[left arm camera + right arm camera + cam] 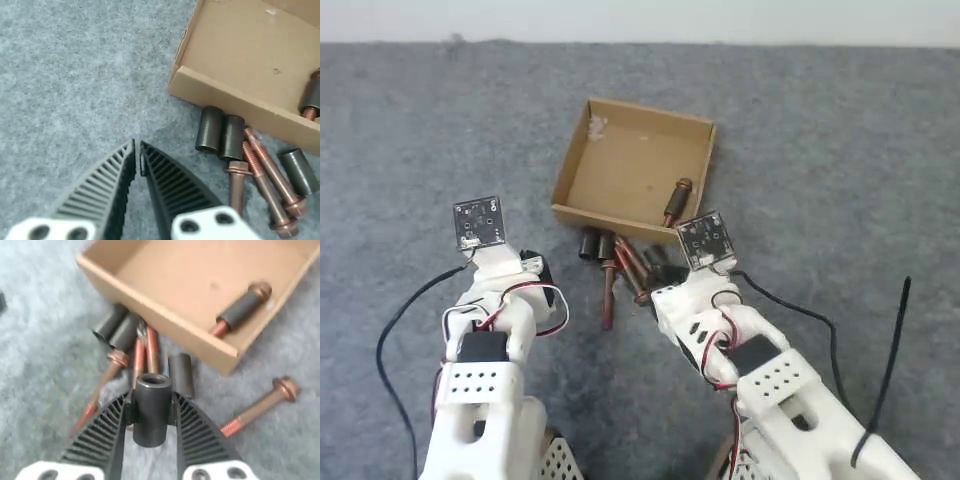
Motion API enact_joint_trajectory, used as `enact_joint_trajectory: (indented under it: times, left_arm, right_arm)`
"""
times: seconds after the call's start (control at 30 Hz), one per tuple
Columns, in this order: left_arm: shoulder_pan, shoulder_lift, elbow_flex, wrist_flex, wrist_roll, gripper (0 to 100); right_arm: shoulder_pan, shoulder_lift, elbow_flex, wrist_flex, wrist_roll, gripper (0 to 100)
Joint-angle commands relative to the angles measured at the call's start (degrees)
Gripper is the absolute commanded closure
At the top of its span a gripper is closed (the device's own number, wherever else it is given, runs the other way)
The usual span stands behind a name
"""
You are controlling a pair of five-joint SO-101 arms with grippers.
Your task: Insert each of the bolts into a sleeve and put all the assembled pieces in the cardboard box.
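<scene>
While one assembled piece [242, 307] already lies inside the cardboard box [165, 320], I judge the task to be early: four bolts and four sleeves are not yet joined. The right hand [151, 397] grasps an upright sleeve [151, 415], bore up, with no bolt in it. Just beyond its fingertips lies a loose sleeve [181, 375], beside it a cluster of three bolts [145, 352], and farther ahead a pair of sleeves [117, 327] against the box wall. A fourth bolt [257, 407] lies apart, off to that hand's side. The left hand [137, 145] is clenched on nothing above the grey tabletop [75, 75], the parts ahead of it and to one side.
</scene>
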Motion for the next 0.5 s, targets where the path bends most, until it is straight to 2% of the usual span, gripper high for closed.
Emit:
enact_joint_trajectory:
  times: [0.0, 0.07, 0.2, 0.47]
  left_arm:
    - [0.1, -0.8, -0.3, -1.3, -0.3, 99]
    - [0.1, -0.8, -0.3, -1.3, -0.3, 99]
    - [0.1, -0.8, -0.3, -1.3, -0.4, 99]
    - [0.1, -0.8, -0.3, -1.3, -0.4, 99]
  right_arm:
    - [0.9, -2.2, 3.3, -18.2, 0.7, 99.1]
    - [0.9, -0.3, 3.8, -26.2, 0.7, 99.1]
    - [1.0, 8.1, 0.4, -29.8, 0.6, 99.1]
    - [1.0, 31.5, -4.7, -51.7, 0.6, 99.1]
